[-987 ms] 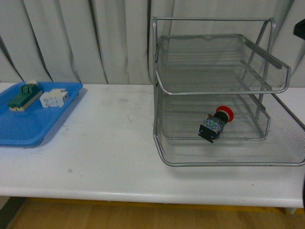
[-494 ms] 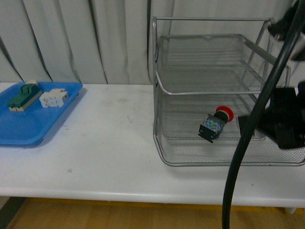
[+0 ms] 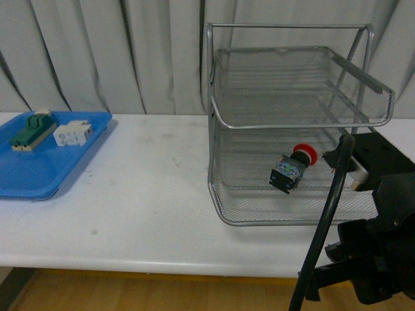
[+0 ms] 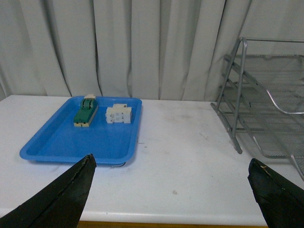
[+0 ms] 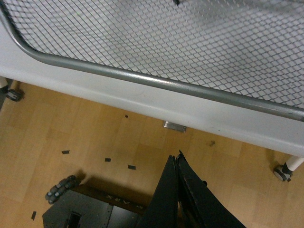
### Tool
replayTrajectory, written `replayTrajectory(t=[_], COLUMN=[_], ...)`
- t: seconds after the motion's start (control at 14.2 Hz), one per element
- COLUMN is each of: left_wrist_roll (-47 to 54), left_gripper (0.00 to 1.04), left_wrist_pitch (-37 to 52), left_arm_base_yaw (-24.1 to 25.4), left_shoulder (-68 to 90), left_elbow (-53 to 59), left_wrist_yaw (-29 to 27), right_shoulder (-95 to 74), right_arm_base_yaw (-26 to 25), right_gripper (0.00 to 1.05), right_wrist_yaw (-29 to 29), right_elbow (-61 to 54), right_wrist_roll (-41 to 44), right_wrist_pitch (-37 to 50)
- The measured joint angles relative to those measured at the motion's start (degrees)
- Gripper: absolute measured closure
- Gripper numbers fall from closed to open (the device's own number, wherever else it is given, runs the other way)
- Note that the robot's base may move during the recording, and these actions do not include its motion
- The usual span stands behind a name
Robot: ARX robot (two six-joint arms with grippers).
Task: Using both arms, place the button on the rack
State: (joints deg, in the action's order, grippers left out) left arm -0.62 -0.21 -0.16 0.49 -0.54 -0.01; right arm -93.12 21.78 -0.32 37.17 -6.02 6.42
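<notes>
Faint lettering, perhaps "ARX", marks the black base [image 5: 102, 209] on the floor.

We see soft, even, fairly bright light in all 3 views, with no strong glare. In the front view the table [image 3: 149, 214] is pale and a little washed out, and the rack [image 3: 292, 123] throws only a faint shadow along its front edge. The picture is slightly soft and grainy. The right arm [image 3: 369, 259] at the table's near right corner is close, dark and blurred. In the left wrist view the fingertips [image 4: 66, 199] show as black, detail-free shapes.
</notes>
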Motion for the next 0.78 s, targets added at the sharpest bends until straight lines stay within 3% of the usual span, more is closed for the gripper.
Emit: replayTrajectory(t=[0.78], left_wrist_roll=[0.0], left_gripper=[0.07], left_wrist_pitch=[0.0], left_arm_base_yaw=[0.0], left_shoulder=[0.0], left_elbow=[0.0], left_wrist_yaw=[0.0], right_shoulder=[-12.26], right_arm_base_yaw=[-3.06], right_gripper=[1.03], right_wrist_yaw=[2.89], right_elbow=[11.69], right_wrist_roll=[1.4], right_wrist_pitch=[-2.97])
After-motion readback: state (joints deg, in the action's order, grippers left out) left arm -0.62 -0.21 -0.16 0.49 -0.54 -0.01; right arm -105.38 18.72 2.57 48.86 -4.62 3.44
